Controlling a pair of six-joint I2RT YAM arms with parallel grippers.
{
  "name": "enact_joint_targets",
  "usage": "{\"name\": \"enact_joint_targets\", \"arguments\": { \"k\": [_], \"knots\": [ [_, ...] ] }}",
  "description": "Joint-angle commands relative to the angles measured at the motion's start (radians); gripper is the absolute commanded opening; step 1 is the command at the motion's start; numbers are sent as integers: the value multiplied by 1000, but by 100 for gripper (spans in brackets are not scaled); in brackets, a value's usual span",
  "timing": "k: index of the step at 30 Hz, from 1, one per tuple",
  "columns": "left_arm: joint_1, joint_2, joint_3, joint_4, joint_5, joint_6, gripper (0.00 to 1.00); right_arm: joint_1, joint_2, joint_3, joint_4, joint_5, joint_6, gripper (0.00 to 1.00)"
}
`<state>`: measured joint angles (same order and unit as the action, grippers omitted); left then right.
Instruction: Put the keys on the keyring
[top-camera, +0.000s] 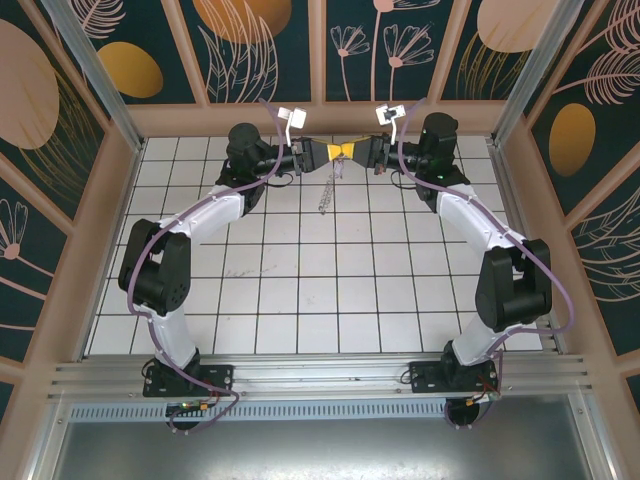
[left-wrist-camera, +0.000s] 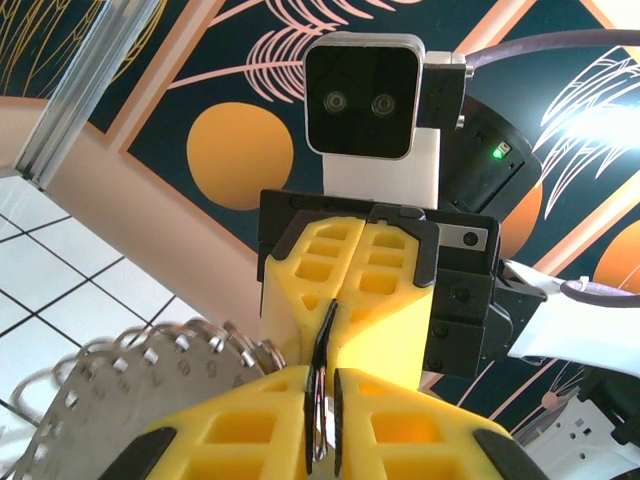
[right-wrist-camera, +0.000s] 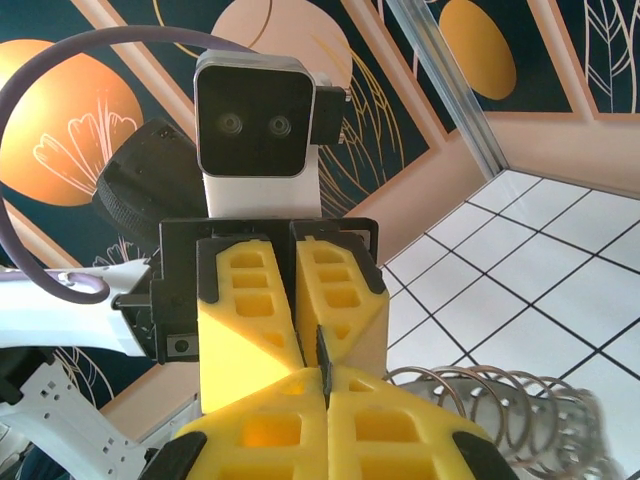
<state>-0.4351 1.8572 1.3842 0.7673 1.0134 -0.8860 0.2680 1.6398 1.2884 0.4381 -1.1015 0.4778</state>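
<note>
Left gripper (left-wrist-camera: 320, 378) and right gripper (right-wrist-camera: 325, 375) meet tip to tip, both clenched on one thin metal strip (left-wrist-camera: 320, 405), key or ring unclear; the keyring (left-wrist-camera: 130, 390) is just beside them.

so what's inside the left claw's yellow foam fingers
A thin dark metal strip, edge-on, sits between the fingers of the left claw and runs into the right claw. How far it reaches inside is covered by the foam.

Robot lab test cell, not a home. Two arms, left (top-camera: 160, 270) and right (top-camera: 510, 285), bolted to an aluminium rail (top-camera: 320, 372) at the near edge. White grid-tiled table (top-camera: 300, 300). Metal frame posts (top-camera: 90, 70) at the corners. Printed teal leaf-and-orange-disc backdrop panels (top-camera: 250, 45) on the far, left and right sides.
</note>
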Motion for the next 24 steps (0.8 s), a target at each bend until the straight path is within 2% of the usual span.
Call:
{"name": "enact_joint_targets", "arguments": {
  "k": [1, 4, 11, 14, 16, 18, 24],
  "knots": [
    [-13, 3, 9, 84, 17, -16, 10, 6, 5, 13, 60, -14, 7, 0],
    [-13, 1, 7, 92, 13, -17, 0, 5, 8, 12, 66, -17, 13, 0],
    [-14, -15, -12, 108, -9, -8, 0, 4, -13, 15, 71, 0, 30, 0],
    [-14, -25, -20, 120, -13, 0, 0, 0, -44, 7, 68, 32, 35, 29],
    [-14, -31, -23, 125, -19, 1, 0, -12, -74, -2, 70, 53, 40, 40],
    [-14, -38, -24, 126, -29, 5, 0, -28, -110, -20, 75, 79, 47, 43],
    [-14, -49, -12, 127, -23, 9, 0, -75, -249, -150, 54, 197, 17, 46]
  ]
}}
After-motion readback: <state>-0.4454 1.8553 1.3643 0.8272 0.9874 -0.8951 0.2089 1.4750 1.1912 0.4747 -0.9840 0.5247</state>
